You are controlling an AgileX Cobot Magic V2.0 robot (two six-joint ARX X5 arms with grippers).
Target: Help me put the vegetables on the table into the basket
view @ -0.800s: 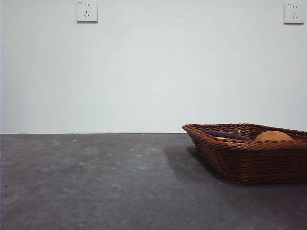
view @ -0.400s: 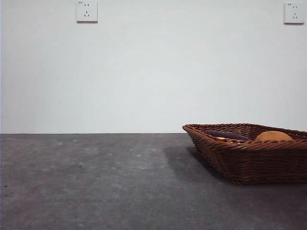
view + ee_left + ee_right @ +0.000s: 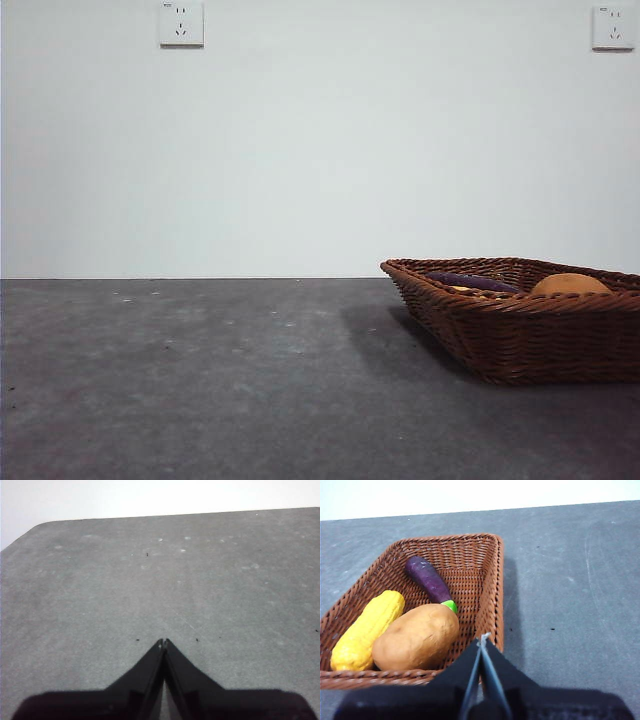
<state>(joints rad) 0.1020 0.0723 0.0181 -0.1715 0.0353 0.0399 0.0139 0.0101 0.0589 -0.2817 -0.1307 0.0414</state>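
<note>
right tool (image 3: 481, 641) closed, empty, above woven wicker basket (image 3: 492, 580) rim; inside: glossy purple eggplant (image 3: 427, 580), smooth brown potato (image 3: 416, 636), ridged yellow piece (image 3: 366, 630). left tool (image 3: 163, 642) closed over bare mottled table (image 3: 150, 580).

Low front camera level across table (image 3: 200, 380), wrist cameras looking down, only the right one showing basket (image 3: 520, 335)

The brown wicker basket (image 3: 490, 580) on the grey table (image 3: 570, 580) holds the purple eggplant (image 3: 427, 579), brown potato (image 3: 416, 636) and yellow piece (image 3: 367, 630).

Two wall sockets (image 3: 181, 23), white wall (image 3: 320, 160)
</note>
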